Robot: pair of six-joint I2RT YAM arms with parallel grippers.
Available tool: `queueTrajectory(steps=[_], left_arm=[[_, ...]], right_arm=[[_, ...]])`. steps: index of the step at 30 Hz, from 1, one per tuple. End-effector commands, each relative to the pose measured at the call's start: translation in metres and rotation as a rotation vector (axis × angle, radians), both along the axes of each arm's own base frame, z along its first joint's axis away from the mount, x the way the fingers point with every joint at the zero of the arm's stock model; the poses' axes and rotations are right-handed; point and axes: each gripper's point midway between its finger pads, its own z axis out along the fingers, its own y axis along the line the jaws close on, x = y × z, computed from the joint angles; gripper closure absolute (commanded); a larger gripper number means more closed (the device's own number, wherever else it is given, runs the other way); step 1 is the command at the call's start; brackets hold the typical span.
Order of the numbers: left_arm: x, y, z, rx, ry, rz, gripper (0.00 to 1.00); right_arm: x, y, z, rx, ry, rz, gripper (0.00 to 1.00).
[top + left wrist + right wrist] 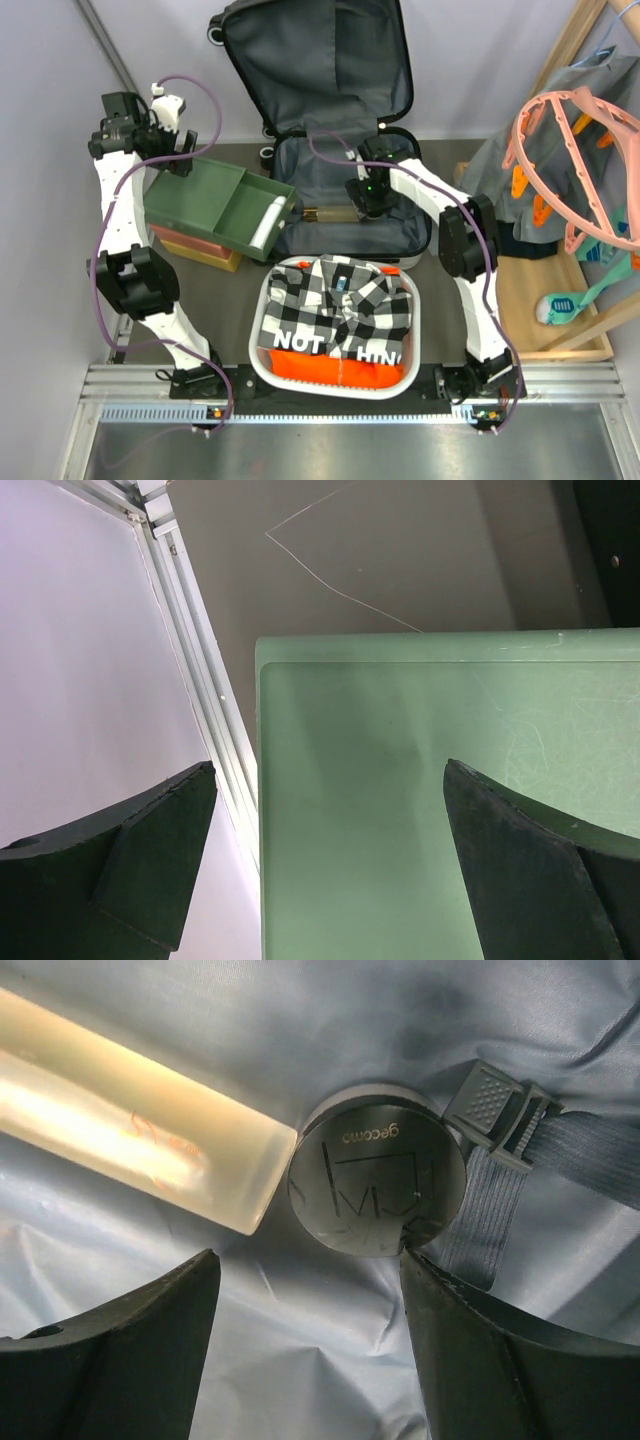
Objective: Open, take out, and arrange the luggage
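Observation:
The luggage [330,180] lies open at the back of the table, its lid [310,60] leaning upright and the grey lining showing. My right gripper [362,208] reaches down into the lower half. In the right wrist view it [305,1260] is open over the lining [300,1360], holding nothing. Its right fingertip [425,1265] touches the edge of a round dark lidded jar [377,1170]. A frosted tube [130,1125] lies left of the jar, a strap buckle [495,1115] to its right. My left gripper [170,140] hangs open above the green box top [400,780].
The green box [195,195] has its drawer pulled out with a white tube [265,225] in it, stacked on an orange box [195,248]. A white basket [262,335] with a checked shirt [335,305] sits near. Pink hangers [570,150] and a wooden tray [520,300] stand right.

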Motion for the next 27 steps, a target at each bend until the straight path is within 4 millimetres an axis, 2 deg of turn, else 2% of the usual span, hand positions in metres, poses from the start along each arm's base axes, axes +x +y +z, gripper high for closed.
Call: queueTrajectory(steps=[1,2,4,5,15,19,22,25,26,27], left_arm=[[0.007,0.003,0.014,0.006,-0.052,0.009,0.01],[0.007,0.003,0.015,0.006,-0.053,0.007,0.01],[0.008,0.003,0.015,0.007,-0.053,0.008,0.01],[0.008,0.004,0.016,0.008,-0.057,0.01,0.01],[0.008,0.004,0.017,0.01,-0.061,0.007,0.01],[0.008,0.003,0.018,0.01,-0.062,0.008,0.01],[0.008,0.003,0.019,0.009,-0.064,0.007,0.01],[0.007,0.003,0.022,0.008,-0.071,0.008,0.01],[0.007,0.001,0.023,0.006,-0.073,0.004,0.01],[0.007,0.002,0.023,0.005,-0.073,0.006,0.01]], right_arm=[[0.025,0.008,0.014,0.012,-0.091,-0.028,0.27],[0.028,0.008,0.006,0.002,-0.085,-0.029,0.27],[0.037,0.005,0.008,-0.022,-0.094,-0.044,0.26],[0.037,0.004,-0.002,-0.041,-0.078,-0.046,0.25],[0.05,0.001,-0.007,-0.071,-0.104,-0.055,0.23],[0.049,0.002,-0.009,-0.07,-0.099,-0.043,0.23],[0.047,0.009,-0.011,-0.035,-0.091,-0.021,0.28],[0.047,0.009,-0.003,-0.023,-0.101,-0.032,0.5],[0.047,0.009,0.006,-0.017,-0.118,-0.029,0.59],[0.046,0.009,0.012,-0.016,-0.129,-0.028,0.61]])
